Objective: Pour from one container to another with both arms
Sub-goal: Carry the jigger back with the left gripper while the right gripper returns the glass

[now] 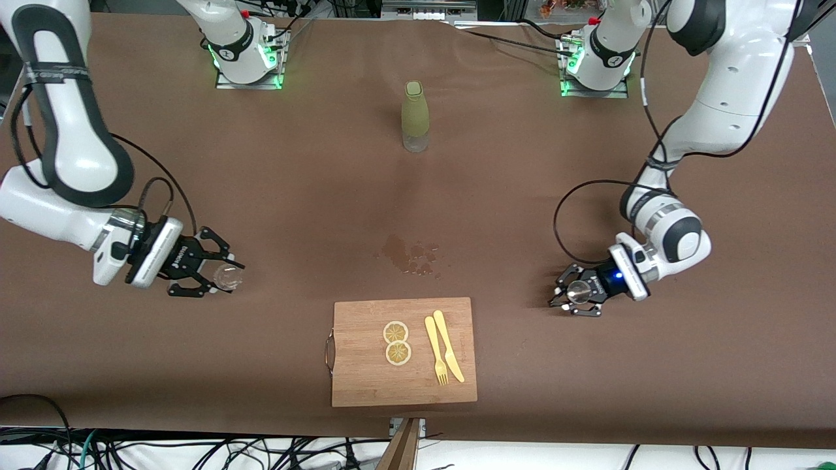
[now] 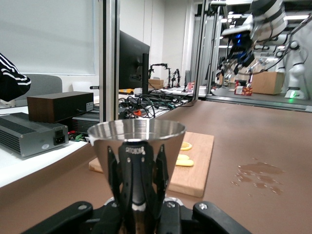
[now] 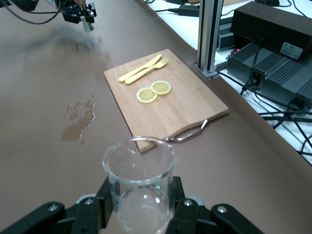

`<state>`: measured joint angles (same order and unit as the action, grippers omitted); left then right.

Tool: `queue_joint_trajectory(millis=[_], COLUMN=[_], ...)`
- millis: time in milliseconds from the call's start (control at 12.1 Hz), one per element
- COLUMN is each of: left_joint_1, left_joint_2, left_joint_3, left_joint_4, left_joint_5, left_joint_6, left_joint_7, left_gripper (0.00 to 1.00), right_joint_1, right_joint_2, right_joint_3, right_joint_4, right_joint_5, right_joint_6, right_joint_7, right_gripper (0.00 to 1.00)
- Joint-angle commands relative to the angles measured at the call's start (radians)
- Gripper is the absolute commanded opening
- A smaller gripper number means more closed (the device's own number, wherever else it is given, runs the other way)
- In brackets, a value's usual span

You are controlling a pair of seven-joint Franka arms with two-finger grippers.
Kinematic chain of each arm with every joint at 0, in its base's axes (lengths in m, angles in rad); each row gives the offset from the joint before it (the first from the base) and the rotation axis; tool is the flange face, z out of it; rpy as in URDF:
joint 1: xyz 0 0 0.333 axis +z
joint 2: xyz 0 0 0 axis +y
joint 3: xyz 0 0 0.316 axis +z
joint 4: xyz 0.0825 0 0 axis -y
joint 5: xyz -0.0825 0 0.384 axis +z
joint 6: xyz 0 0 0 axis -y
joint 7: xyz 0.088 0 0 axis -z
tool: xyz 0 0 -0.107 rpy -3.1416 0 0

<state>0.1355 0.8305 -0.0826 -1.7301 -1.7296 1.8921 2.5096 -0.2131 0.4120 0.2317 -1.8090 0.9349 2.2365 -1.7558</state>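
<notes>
A clear glass beaker stands upright in my right gripper, which is shut on its lower wall, well up in the air at the right arm's end of the table. It looks empty. My left gripper is shut on the narrow base of a shiny metal cone cup, upright and low at the left arm's end. The inside bottom of the metal cup does not show. Neither vessel touches the table.
A wooden cutting board with two lemon slices, a yellow knife and a fork lies near the front edge. A wet spill lies mid-table. A pale green bottle stands between the arm bases.
</notes>
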Motion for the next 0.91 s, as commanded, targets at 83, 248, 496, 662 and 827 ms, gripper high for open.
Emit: queue_joint_trajectory(millis=[83,248,496,662,827], left_joint_1=[0.117,0.171,0.234,0.240,0.240], left_joint_2=[-0.025,-0.024,-0.013,-0.010,0.005], left_joint_3=[-0.009,-0.008,0.007,0.052,0.084], left_joint_4=[-0.057,-0.075,-0.075,-0.077,-0.071], left_joint_5=[0.131,0.195,0.281,0.326,0.355], left_joint_6=[-0.112,-0.166,-0.237,-0.284,-0.314], left_joint_7=[-0.029,-0.043,-0.045,-0.041,-0.031], left_gripper=[0.00,0.00,0.00,0.00,0.00], right_joint_1=[-0.139,-0.190,-0.221,-0.241,-0.243], right_joint_2=[0.005,0.057,0.157,0.211,0.250], right_joint_3=[0.024,0.018,-0.011,-0.015,-0.029], right_joint_4=[-0.082,-0.093,-0.092,-0.086,-0.075], right_joint_5=[0.148,0.194,0.222,0.223,0.223], right_joint_6=[-0.099,-0.138,-0.187,-0.183,-0.181], right_joint_7=[-0.325,-0.485,-0.617,-0.643,-0.659], right_gripper=[0.15,0.16,0.16,0.16,0.16])
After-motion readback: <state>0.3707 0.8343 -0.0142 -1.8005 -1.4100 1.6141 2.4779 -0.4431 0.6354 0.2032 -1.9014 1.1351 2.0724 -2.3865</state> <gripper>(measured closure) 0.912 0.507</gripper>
